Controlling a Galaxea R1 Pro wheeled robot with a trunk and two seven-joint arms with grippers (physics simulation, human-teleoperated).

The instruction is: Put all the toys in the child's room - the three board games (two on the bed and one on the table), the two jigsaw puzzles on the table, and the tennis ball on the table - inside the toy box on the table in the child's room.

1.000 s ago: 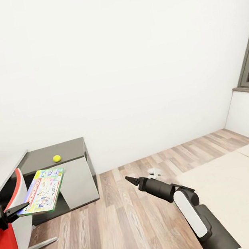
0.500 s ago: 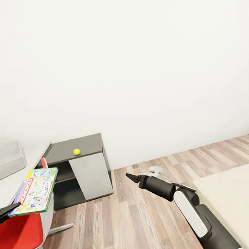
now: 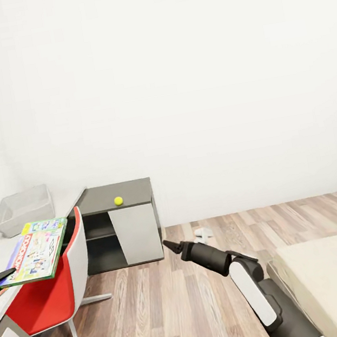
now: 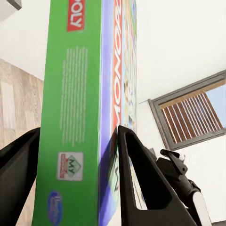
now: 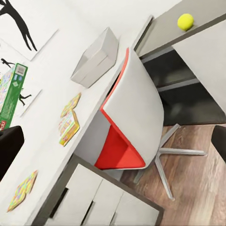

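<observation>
Carrying the large board game (image 3: 34, 251) toward the toy box (image 3: 24, 208)

Left tool (image 4: 77, 181) is clamped on the flat, glossy green-edged box at the head view's lower left; right tool (image 3: 169, 245) hangs empty, its opening unclear. Next, I judge: lift over the red chair (image 3: 49, 290) and lower into the sloped grey tray on the pale tabletop (image 5: 56, 89), upper left.
</observation>
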